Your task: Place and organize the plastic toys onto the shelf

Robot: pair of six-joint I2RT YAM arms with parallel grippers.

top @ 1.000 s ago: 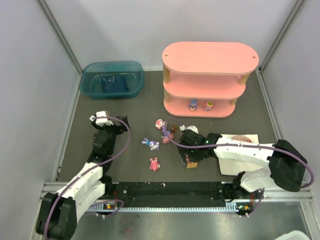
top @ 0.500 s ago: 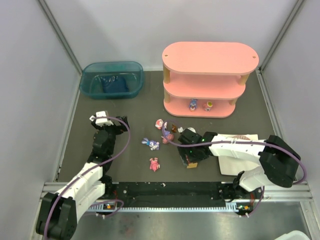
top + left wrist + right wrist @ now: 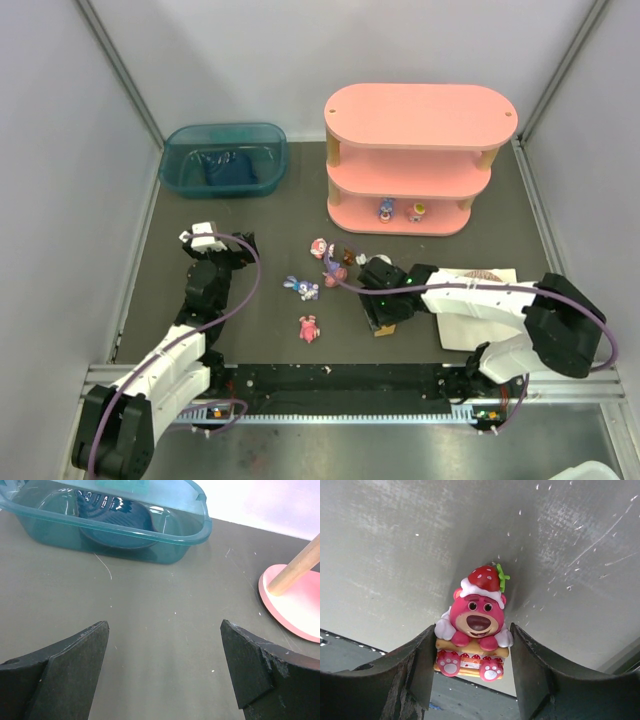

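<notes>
A pink bear figurine with a strawberry hat (image 3: pixel 476 625) lies on its back on the dark table between the fingers of my right gripper (image 3: pixel 472 630). The left finger touches its cake base, and the right finger touches the toy too. From above this toy (image 3: pixel 383 326) sits under the right gripper (image 3: pixel 380 316). A purple-blue bunny (image 3: pixel 302 288), a pink toy (image 3: pixel 309 327) and a small cluster (image 3: pixel 333 262) lie left of it. Two figurines (image 3: pixel 386 208) (image 3: pixel 417 210) stand on the pink shelf's (image 3: pixel 420 115) lowest board. My left gripper (image 3: pixel 164 625) is open over bare table, also seen from above (image 3: pixel 222 240).
A teal bin (image 3: pixel 224 158) holding a dark blue item stands at the back left, close ahead of the left gripper (image 3: pixel 125 525). The shelf's lowest board and a post (image 3: pixel 295 605) show at that view's right. A white sheet with a reddish egg (image 3: pixel 480 275) lies beside the right arm.
The right gripper's jaws have narrowed around the bear figurine, and the arm shifted slightly left. The left arm has not moved.
</notes>
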